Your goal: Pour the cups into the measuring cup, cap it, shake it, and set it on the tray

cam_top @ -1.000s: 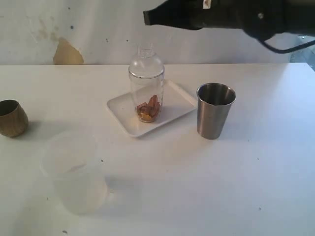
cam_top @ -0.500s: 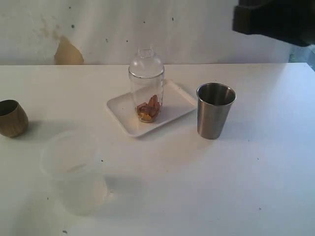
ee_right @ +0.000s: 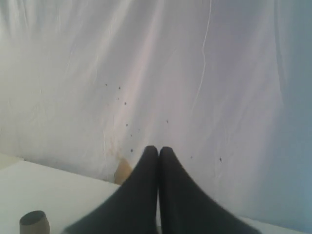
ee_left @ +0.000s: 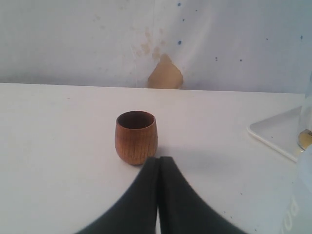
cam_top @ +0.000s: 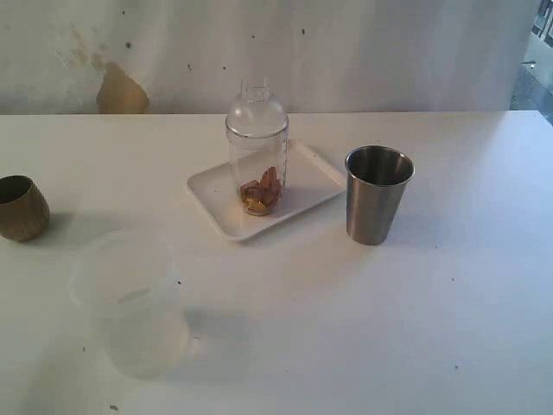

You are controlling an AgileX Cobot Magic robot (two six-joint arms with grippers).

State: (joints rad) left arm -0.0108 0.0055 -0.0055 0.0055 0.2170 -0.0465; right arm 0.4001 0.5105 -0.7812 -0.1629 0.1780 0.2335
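The clear measuring cup (cam_top: pixel 257 169) stands upright on the white tray (cam_top: pixel 307 173), a clear dome cap (cam_top: pixel 256 108) on top and brown pieces at its bottom. To the tray's right stands the steel tumbler (cam_top: pixel 377 194), upright and apart. The brown wooden cup (cam_top: pixel 21 207) sits at the far left; it appears upright in the left wrist view (ee_left: pixel 136 137), just beyond my left gripper (ee_left: pixel 159 160), which is shut on nothing. My right gripper (ee_right: pixel 159 150) is shut, empty, raised and facing the wall. Neither gripper shows in the exterior view.
A frosted milky-white cup (cam_top: pixel 131 303) stands near the table's front left. The tray's corner (ee_left: pixel 275 134) shows in the left wrist view. A tan patch (cam_top: pixel 121 91) marks the back wall. The wooden cup (ee_right: pixel 34 223) appears small in the right wrist view.
The right arm, which hung over the back right of the table, has drawn off to the right and left the exterior view. The objects have not moved.
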